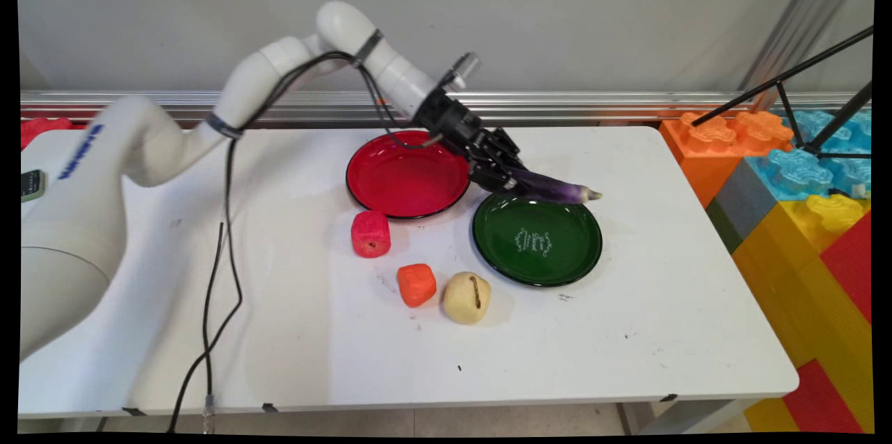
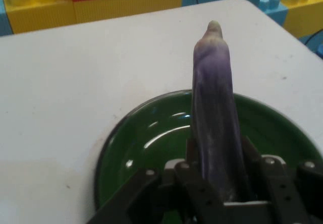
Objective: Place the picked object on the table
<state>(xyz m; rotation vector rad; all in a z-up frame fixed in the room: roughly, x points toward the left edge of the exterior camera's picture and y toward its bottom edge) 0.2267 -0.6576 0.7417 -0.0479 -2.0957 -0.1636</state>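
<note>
Left of centre on the white surface (image 1: 627, 332) sits a red plate (image 1: 408, 175), bare of anything. Just in front of its near rim stands a red cube-shaped toy (image 1: 371, 234). Further toward the near edge lie an orange block (image 1: 417, 284) and, just beside it on the right and about touching, a pale potato (image 1: 467, 297) with a dark slit.

Centre: the gripper (image 1: 514, 181) hangs low between the two plates, angled down to the right. Its fingers (image 2: 194, 156) are closed on the thick end of a purple eggplant (image 1: 557, 189). In the hand view the eggplant stands clamped between both fingers and runs straight out from them, tip free.

Right of centre: a green plate (image 1: 537, 240) with a small white mark in its middle. The eggplant is held over the plate's far rim, its pale tip past the rim's right side; whether it touches the rim cannot be told.

Handling, as a judgement: the eggplant looks light, smooth-skinned, possibly slick, tapered, likely a toy. A hold at the thick end, as now, leaves the long body free to pivot; nearer mid-length would steady it.

Far right, off the surface: big toy bricks (image 1: 801, 179) in orange, blue, yellow.
</note>
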